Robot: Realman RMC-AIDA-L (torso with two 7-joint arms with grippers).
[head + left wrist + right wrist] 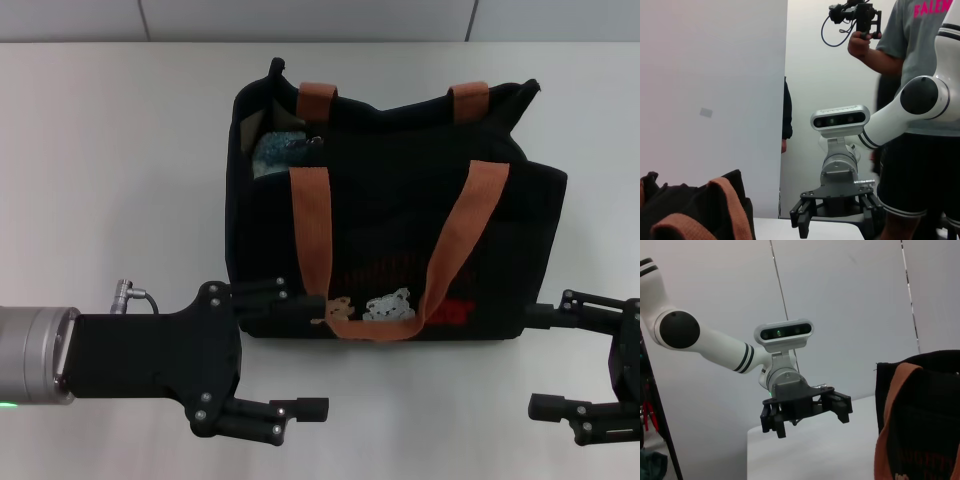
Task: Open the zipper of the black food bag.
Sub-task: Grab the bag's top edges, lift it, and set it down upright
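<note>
The black food bag (400, 215) stands mid-table with two orange handles and bear patches low on its front. Its zipper (317, 139) runs along the top rim. The mouth gapes at the left end, where something teal shows inside. My left gripper (300, 352) is open at the bag's front left corner, its upper finger against the bag's lower edge and nothing between the fingers. My right gripper (545, 358) is open beside the front right corner. The left wrist view shows the bag (695, 210) and the right gripper (835, 216); the right wrist view shows the bag (927, 410) and the left gripper (806, 413).
The white table (110, 170) spreads to the left, the right and behind the bag, ending at a wall. In the left wrist view a person (915, 75) in a grey shirt stands behind the right arm, holding up a camera rig.
</note>
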